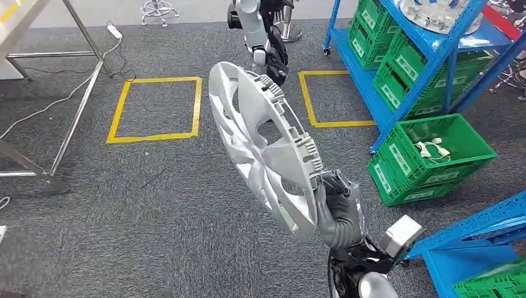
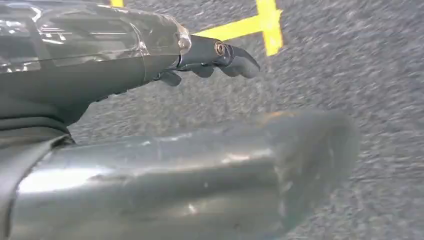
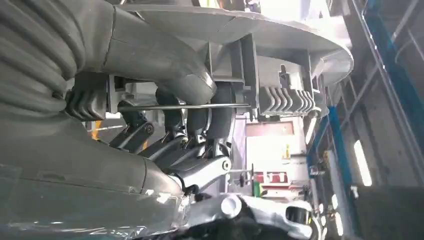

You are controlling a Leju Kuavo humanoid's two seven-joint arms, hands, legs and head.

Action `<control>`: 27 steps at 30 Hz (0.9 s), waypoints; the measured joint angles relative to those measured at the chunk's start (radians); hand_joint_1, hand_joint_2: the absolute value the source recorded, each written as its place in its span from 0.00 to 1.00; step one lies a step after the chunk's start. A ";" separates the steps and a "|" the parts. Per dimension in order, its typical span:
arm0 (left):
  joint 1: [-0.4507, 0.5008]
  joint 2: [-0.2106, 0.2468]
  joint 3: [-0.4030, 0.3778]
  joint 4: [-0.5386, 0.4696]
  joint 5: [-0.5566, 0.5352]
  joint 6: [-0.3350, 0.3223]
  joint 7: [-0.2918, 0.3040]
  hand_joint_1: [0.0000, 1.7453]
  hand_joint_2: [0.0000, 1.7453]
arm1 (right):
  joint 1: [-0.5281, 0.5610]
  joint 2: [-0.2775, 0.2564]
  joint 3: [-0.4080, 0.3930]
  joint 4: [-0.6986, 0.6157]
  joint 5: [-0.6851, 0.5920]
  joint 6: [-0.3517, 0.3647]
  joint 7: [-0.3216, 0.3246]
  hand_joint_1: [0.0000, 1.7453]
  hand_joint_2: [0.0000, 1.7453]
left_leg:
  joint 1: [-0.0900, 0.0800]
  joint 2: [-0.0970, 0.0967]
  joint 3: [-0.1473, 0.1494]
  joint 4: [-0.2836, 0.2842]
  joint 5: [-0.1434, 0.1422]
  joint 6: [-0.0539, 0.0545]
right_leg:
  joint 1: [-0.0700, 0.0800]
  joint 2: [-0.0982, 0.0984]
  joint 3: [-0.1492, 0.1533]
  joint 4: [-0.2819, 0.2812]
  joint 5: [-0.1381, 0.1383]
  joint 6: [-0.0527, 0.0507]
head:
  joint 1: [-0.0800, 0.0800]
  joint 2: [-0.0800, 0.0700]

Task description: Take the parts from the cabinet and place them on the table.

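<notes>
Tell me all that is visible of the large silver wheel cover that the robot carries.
The large silver wheel cover, plastic by its look, has curved spokes with openings between them and ribbed clips behind its rim. It stands on edge, tilted, above the grey carpet. The right hand grips its lower rim; the left hand is at its upper rim.

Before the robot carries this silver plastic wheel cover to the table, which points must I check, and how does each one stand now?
1. Right hand grips the silver plastic wheel cover: ok, its fingers wrap the rim.
2. Left hand supports the upper rim: cannot tell; it is close, but contact is unclear.
3. Cover clear of the blue metal shelf rack: ok, they are apart.
4. Floor near the steel table: not ok, a white cable and a power strip lie beside its legs.
5. Free place on the table top: cannot tell, only a corner is seen.
</notes>
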 joint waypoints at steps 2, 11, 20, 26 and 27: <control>0.002 0.001 0.000 0.000 0.005 0.006 -0.038 0.00 0.00 | -0.014 0.003 0.002 0.002 0.012 0.006 0.005 1.00 1.00 | -0.005 -0.013 -0.006 0.001 0.003 0.023 | -0.002 -0.006 -0.001 -0.001 0.002 0.006 | 0.013 0.000; 0.001 -0.006 0.000 0.001 0.014 0.006 -0.073 0.00 0.00 | -0.057 0.002 0.013 -0.008 0.091 0.005 0.117 1.00 1.00 | -0.009 -0.080 -0.013 -0.003 0.016 0.055 | -0.010 0.042 -0.120 0.279 -0.123 0.020 | 0.044 0.000; 0.005 -0.028 0.000 0.001 0.003 0.005 -0.093 0.00 0.00 | -0.059 -0.002 0.019 -0.031 0.084 -0.001 0.115 1.00 1.00 | -0.003 -0.110 -0.031 -0.001 0.025 0.025 | 0.000 0.063 0.007 -0.035 0.026 -0.021 | 0.065 0.000; 0.005 -0.027 0.000 0.001 0.015 0.009 -0.113 0.00 0.00 | -0.059 -0.002 0.019 -0.035 0.085 0.000 0.115 1.00 1.00 | 0.008 -0.064 -0.142 0.254 -0.089 -0.006 | -0.002 0.020 0.006 -0.038 0.031 -0.027 | 0.029 0.000; 0.005 -0.026 0.000 0.002 0.015 0.008 -0.123 0.00 0.00 | -0.061 -0.002 0.019 -0.035 0.086 0.003 0.115 1.00 1.00 | 0.011 -0.059 -0.112 0.202 -0.053 -0.011 | -0.004 0.015 0.006 -0.034 0.027 -0.022 | 0.023 0.000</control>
